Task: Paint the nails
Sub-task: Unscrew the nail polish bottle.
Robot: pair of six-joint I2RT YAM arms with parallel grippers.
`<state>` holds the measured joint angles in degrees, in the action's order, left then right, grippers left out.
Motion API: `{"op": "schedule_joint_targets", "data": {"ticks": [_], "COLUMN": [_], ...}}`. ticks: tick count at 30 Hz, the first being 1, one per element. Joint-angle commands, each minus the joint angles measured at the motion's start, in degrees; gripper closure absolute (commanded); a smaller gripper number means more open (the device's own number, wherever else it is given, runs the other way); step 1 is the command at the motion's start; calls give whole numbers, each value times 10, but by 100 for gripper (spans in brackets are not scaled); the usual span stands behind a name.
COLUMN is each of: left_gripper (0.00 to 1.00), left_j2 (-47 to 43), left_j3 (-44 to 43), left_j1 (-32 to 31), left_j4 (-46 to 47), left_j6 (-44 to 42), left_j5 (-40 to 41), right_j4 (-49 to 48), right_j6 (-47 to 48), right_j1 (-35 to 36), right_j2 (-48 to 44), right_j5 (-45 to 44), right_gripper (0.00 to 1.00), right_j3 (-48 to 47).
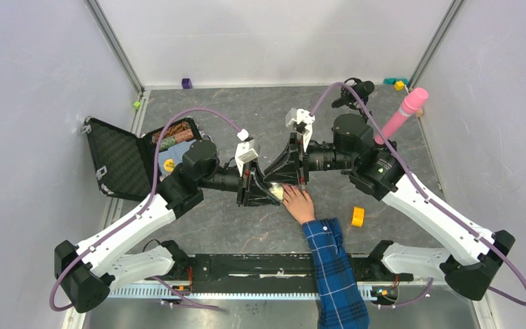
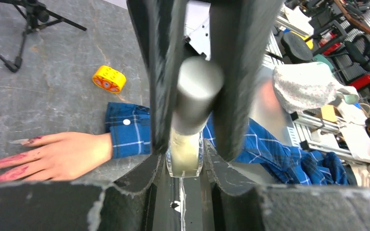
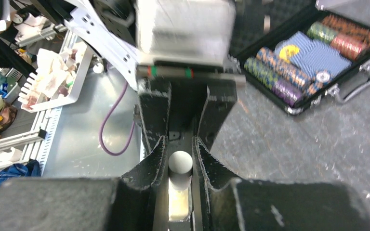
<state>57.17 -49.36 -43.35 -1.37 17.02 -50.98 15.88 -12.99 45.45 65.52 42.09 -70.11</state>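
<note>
Grey stone-patterned worktop (image 1: pixel 246 116), plain white enclosure walls (image 1: pixel 260 41) on three sides, metal corner posts (image 1: pixel 114 44), ribbed aluminium rail (image 1: pixel 246 291) along the near edge, even diffuse light, cluttered workshop (image 2: pixel 347 43) beyond

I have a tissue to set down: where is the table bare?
Bare: the far strip between the poker chip case and the tripod, and the near patch between the left arm and the plaid sleeve. Crowded: the centre, where the left gripper and right gripper clamp the bottle beside the hand.
</note>
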Motion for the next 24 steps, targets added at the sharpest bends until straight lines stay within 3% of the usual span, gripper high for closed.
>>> {"op": "schedule_joint_targets", "data": {"ticks": [1, 24], "left_gripper": [98, 98], "left_j2": [0, -21], "left_j3": [7, 13], "left_j1": [-7, -7], "left_j4": [-5, -7], "left_j6": [-17, -20], "left_j5": [-32, 1], "right_j4": [-118, -98], "right_j6": [-32, -26], "right_j1": [-9, -19], "right_j2": [-32, -27], "right_j5": [48, 0], "right_gripper": [100, 100], "right_j3": [-14, 5]}}
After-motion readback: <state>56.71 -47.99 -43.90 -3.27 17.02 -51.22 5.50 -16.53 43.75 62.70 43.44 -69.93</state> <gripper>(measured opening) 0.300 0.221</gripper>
